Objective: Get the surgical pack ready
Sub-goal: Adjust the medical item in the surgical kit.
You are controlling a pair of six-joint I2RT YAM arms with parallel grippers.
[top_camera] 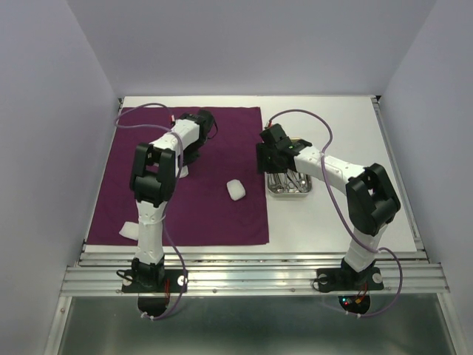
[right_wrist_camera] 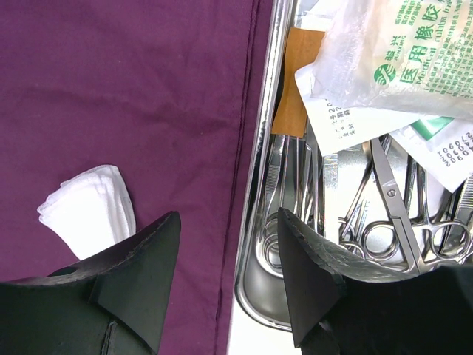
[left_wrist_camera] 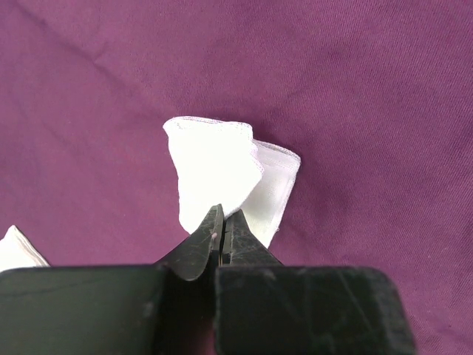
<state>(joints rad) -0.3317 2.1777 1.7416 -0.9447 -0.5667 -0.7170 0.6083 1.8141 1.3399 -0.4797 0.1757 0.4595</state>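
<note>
- The left hand [left_wrist_camera: 219, 235] is closed tight. Its fingertips meet on the lower edge of a folded white gauze pad [left_wrist_camera: 222, 166], with the purple drape [left_wrist_camera: 355, 89] beneath it.
- From above, this hand is over the far middle of the drape, which is spread flat on the left half of the bench [top_camera: 347, 126].
- The right hand [right_wrist_camera: 229, 222] is spread wide and holds nothing. One finger hangs over the drape's right edge and the other over the steel tray [right_wrist_camera: 255, 292].
- The tray stands just beside that edge (whether it touches the cloth, I cannot tell). It holds scissors and forceps [right_wrist_camera: 392, 222], and printed packets [right_wrist_camera: 399, 59] lie over its far end.
- A second gauze pad [right_wrist_camera: 87, 207] lies on the drape near the tray.
- A third gauze pad [top_camera: 129, 231] lies near the drape's near-left corner, partly hidden by the left arm.
</note>
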